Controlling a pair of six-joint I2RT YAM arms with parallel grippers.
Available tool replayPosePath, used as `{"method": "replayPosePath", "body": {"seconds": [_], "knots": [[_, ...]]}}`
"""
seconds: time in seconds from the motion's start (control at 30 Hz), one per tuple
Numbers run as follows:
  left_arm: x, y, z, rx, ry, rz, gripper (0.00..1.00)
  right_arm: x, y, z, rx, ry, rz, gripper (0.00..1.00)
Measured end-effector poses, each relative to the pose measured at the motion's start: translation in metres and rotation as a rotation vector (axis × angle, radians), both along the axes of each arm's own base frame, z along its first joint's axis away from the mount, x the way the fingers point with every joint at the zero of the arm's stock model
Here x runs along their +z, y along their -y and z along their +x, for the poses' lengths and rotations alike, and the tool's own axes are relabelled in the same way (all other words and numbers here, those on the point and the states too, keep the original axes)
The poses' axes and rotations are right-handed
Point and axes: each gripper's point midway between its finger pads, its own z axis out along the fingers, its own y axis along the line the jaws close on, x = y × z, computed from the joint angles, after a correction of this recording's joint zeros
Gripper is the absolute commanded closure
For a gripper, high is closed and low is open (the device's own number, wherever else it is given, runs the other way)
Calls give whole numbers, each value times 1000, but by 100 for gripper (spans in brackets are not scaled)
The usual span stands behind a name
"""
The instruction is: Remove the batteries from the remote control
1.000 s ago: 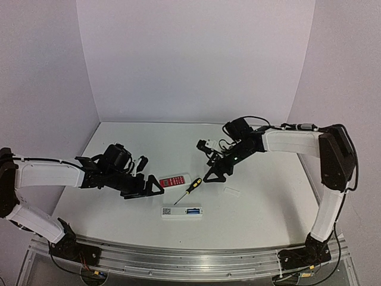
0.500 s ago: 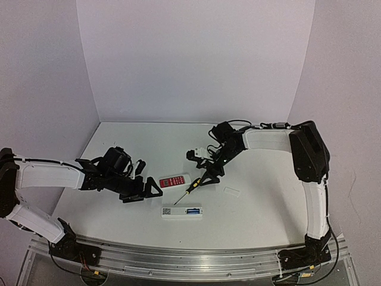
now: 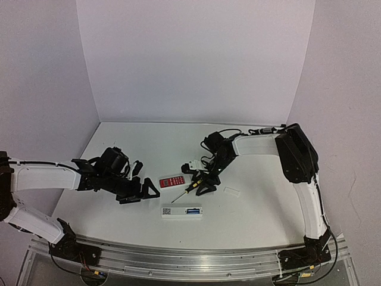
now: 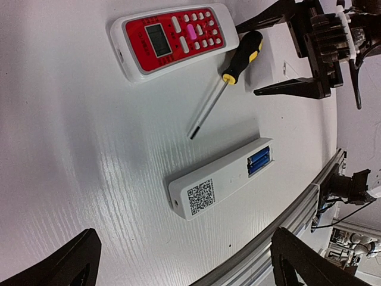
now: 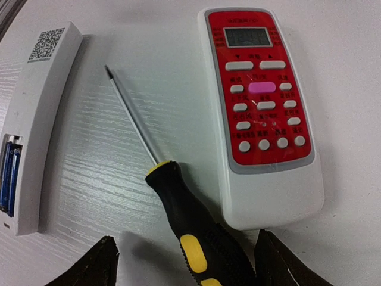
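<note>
The remote control (image 3: 182, 211) lies back-up near the front edge, QR sticker (image 4: 200, 196) showing and its compartment open. Two blue batteries (image 4: 260, 161) sit inside it, also in the right wrist view as batteries (image 5: 9, 179) in the remote control (image 5: 38, 119). My right gripper (image 3: 201, 186) is down at the black-and-yellow screwdriver (image 5: 190, 232), its jaws open on either side of the handle with a gap on one side only. My left gripper (image 3: 140, 189) hovers open to the left of the remote control (image 4: 223, 183), holding nothing.
A red-faced remote (image 3: 173, 180) lies just left of the screwdriver (image 3: 189, 189), almost touching its handle. A small clear plastic piece (image 3: 232, 192) lies to the right. The metal rail (image 4: 309, 196) runs along the table's near edge.
My right arm has swung left and down, bringing its jaws over the screwdriver handle and narrowing them. The left gripper has drifted slightly left. Remote and batteries have not moved.
</note>
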Motion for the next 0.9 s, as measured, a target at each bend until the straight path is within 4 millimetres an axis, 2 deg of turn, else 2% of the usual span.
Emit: {"method": "replayPosePath", "body": {"seconds": [0.17,0.27,0.4,0.57,0.77,0.9], "knots": [[1,-1,-2,12,-12,-3,0,-4,0,-2,30,24,-9,48],[3,-2,-3,17,-13,-7,0,-6,0,-1,38,43,-18,64],[4,-4,-5,21,-18,-6,0,-7,-1,-4,54,50,-24,78],[7,-6,-5,34,-14,-11,0,-6,2,-10,71,81,-42,100],[15,-8,-4,41,12,-28,0,-3,17,-24,78,105,-99,100],[31,-6,-1,44,59,-66,0,13,29,-35,59,106,-127,100]]}}
